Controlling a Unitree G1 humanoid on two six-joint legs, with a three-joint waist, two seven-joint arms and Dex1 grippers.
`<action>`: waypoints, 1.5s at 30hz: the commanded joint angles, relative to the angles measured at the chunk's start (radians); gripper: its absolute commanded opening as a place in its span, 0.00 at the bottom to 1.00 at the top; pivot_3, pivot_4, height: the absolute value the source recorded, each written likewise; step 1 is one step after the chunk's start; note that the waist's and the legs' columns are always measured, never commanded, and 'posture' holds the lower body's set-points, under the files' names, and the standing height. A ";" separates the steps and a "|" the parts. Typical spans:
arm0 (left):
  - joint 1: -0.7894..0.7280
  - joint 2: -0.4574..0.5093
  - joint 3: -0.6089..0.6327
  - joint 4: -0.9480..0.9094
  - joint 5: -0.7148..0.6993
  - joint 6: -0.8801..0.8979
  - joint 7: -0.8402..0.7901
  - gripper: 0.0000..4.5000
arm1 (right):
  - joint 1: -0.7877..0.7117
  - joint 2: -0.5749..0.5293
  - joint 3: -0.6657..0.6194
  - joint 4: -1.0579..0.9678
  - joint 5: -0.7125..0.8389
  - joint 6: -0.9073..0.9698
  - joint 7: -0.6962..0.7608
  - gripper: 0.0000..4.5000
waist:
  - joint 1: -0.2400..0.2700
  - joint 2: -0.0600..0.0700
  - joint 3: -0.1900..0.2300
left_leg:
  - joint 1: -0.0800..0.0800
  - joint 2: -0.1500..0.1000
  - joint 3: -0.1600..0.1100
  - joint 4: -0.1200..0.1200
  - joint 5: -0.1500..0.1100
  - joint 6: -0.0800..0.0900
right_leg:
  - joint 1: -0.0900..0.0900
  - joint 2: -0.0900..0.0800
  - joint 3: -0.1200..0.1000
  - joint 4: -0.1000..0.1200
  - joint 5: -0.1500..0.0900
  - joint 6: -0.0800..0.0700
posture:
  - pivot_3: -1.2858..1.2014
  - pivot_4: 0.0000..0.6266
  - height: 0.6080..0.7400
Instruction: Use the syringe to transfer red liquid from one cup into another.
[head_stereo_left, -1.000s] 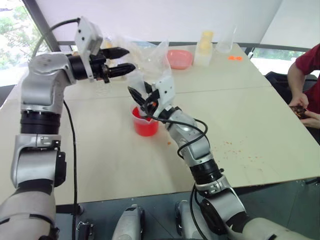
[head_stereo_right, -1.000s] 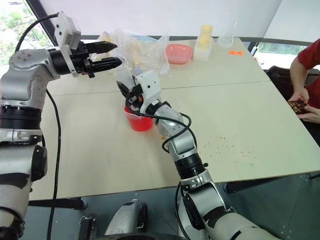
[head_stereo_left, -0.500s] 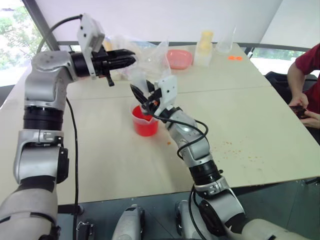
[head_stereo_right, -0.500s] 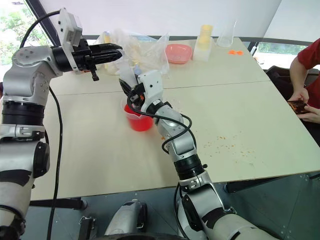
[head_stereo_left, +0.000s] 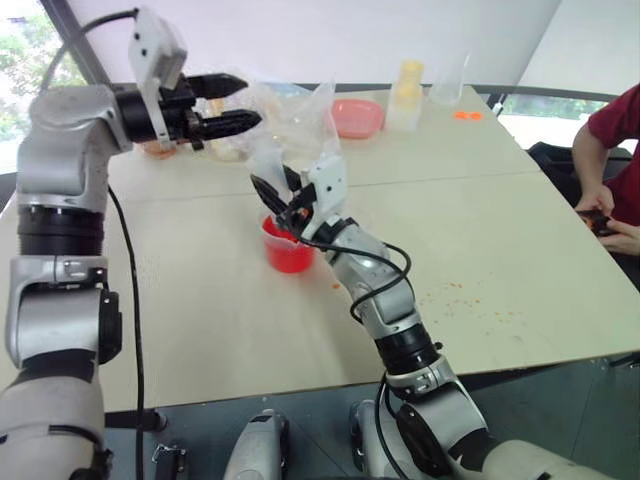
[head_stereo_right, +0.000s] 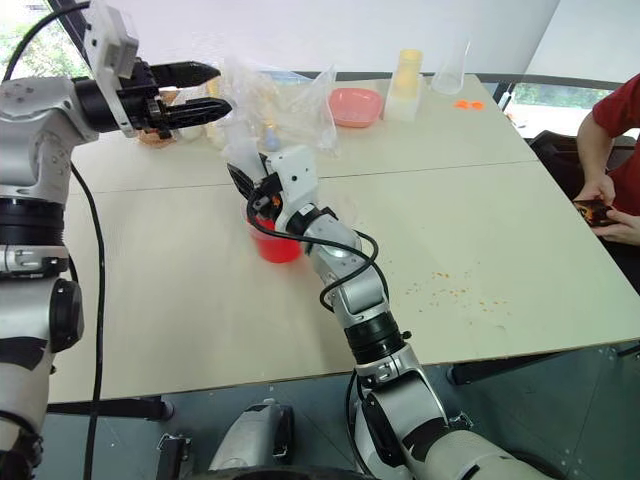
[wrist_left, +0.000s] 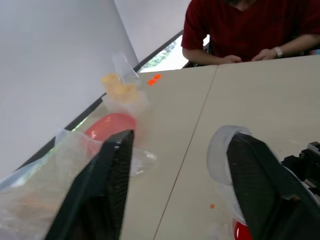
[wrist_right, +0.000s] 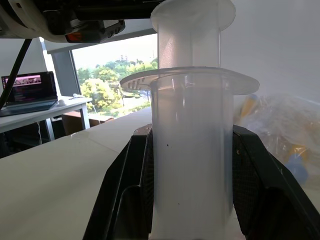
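Clear, smooth plastic syringe (wrist_right: 192, 150) upright, clenched between black fingers of right gripper (head_stereo_left: 283, 198) over spouted cup (head_stereo_left: 288, 247) of red liquid (head_stereo_left: 290, 255). Left gripper (head_stereo_left: 235, 102) at ten o'clock, fingers spread, empty.

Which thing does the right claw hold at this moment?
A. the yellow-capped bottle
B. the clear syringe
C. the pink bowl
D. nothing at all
B: in the right wrist view the right claw is closed on the clear barrel of the syringe, with one black finger on each side, and it holds the syringe over the cup of red liquid.
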 joint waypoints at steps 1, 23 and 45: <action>0.010 0.030 0.054 -0.058 -0.041 0.053 0.003 0.71 | -0.070 0.017 -0.018 -0.047 0.012 -0.018 -0.006 0.31 | 0.001 0.000 0.000 | 0.000 0.000 0.000 0.000 0.000 0.000 | 0.000 0.000 0.000 0.000 0.000 0.000 | 0.52 0.24 1.00; 0.220 0.081 0.174 -0.259 -0.271 0.351 0.054 0.71 | -0.130 -0.038 -0.280 -0.273 0.208 0.158 -0.204 0.31 | 0.004 0.000 0.000 | 0.000 0.000 -0.001 0.000 0.000 -0.001 | 0.000 -0.002 -0.001 0.000 0.000 0.000 | 0.52 0.24 1.00; -0.293 -0.320 0.021 0.342 -0.053 -0.126 0.029 0.71 | 0.091 -0.083 -0.186 -0.300 0.106 0.088 -0.215 0.31 | 0.006 0.000 0.000 | 0.000 -0.001 0.002 0.000 0.000 0.000 | 0.001 -0.001 -0.001 -0.001 0.000 0.000 | 0.52 0.24 1.00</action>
